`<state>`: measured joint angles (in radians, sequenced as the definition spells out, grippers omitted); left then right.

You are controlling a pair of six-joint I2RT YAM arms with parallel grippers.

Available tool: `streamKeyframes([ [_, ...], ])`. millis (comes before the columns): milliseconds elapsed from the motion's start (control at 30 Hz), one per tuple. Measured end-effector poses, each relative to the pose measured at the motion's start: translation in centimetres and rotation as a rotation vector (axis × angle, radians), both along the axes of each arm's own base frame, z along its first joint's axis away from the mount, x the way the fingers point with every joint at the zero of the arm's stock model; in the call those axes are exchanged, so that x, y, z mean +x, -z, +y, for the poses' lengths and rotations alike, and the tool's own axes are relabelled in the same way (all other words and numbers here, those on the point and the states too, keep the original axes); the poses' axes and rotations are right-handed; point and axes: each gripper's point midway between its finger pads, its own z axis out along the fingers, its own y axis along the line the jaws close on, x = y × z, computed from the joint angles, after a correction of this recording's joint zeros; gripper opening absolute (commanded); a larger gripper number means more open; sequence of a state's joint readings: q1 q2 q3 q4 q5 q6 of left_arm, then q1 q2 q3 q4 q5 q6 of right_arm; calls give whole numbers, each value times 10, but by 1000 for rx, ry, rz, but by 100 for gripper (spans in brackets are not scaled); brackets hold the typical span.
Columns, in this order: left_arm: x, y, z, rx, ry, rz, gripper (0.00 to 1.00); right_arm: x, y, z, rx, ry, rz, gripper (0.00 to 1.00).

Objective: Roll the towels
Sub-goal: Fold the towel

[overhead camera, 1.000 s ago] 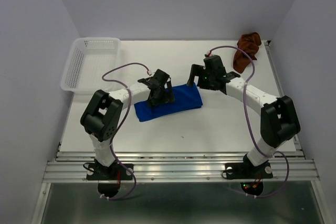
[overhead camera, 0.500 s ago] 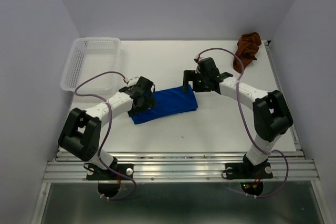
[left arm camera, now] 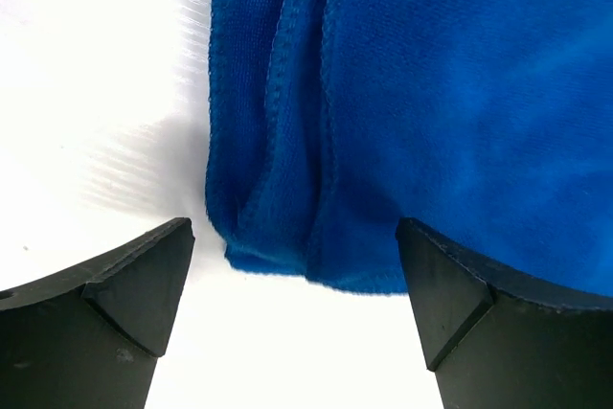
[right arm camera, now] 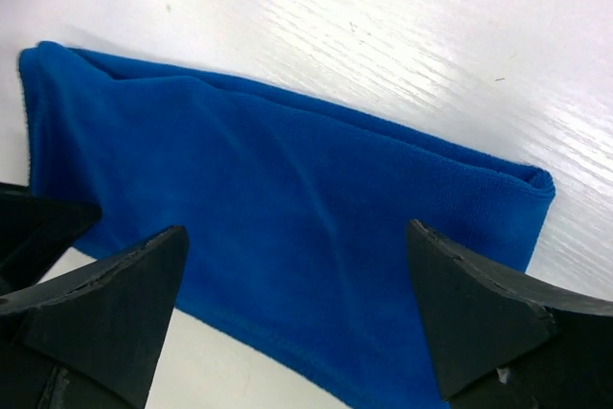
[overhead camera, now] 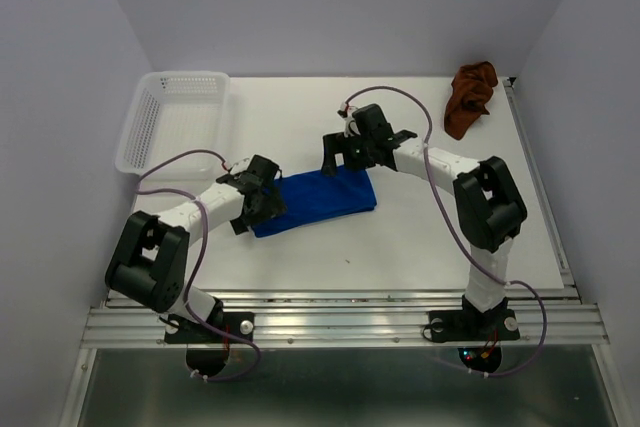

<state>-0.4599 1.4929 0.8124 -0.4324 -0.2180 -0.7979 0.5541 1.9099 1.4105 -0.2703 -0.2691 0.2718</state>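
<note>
White table (overhead camera: 400, 247), pale walls all round. Blue towel (overhead camera: 320, 199) folded flat into long strip, lying between both hands. Left gripper (left arm camera: 292, 237) wide apart, low at strip's short end, one finger each side of folded edge. Good spot to pinch and start roll, I think. Right gripper (right arm camera: 292, 237) also wide, holding nothing, hanging over strip's other end, likely to keep cloth steady. Brown towel (overhead camera: 470, 97) bunched up well beyond right gripper, not rolled yet. Basket (overhead camera: 186, 75) well behind left gripper.
</note>
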Motion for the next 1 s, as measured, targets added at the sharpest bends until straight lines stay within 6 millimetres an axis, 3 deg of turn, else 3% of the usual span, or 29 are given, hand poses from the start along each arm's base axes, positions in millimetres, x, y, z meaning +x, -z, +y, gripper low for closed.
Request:
streamKeyframes([
  [100,1,-14,0,-19,-5,-32,99,2,22,-1,-24,5,39,100],
  [233,13,-55,-6,-68,-11,-129,99,5,53,-8,-81,50,81,100],
  [300,23,-74,-12,-101,-9,-188,99,10,55,-9,-88,72,77,100],
  [400,38,-88,-23,-149,4,-243,99,15,55,-11,-93,115,72,100],
  [500,50,-80,-35,-178,22,-250,99,19,57,-15,-94,166,70,100],
  [667,73,-34,-52,-155,49,-157,99,4,57,-31,-79,251,65,100],
  [800,108,-12,-71,-138,92,-122,99,-28,58,-51,-39,323,91,100],
  [1000,170,-20,-126,-224,239,-188,99,-96,58,-68,19,373,113,100],
])
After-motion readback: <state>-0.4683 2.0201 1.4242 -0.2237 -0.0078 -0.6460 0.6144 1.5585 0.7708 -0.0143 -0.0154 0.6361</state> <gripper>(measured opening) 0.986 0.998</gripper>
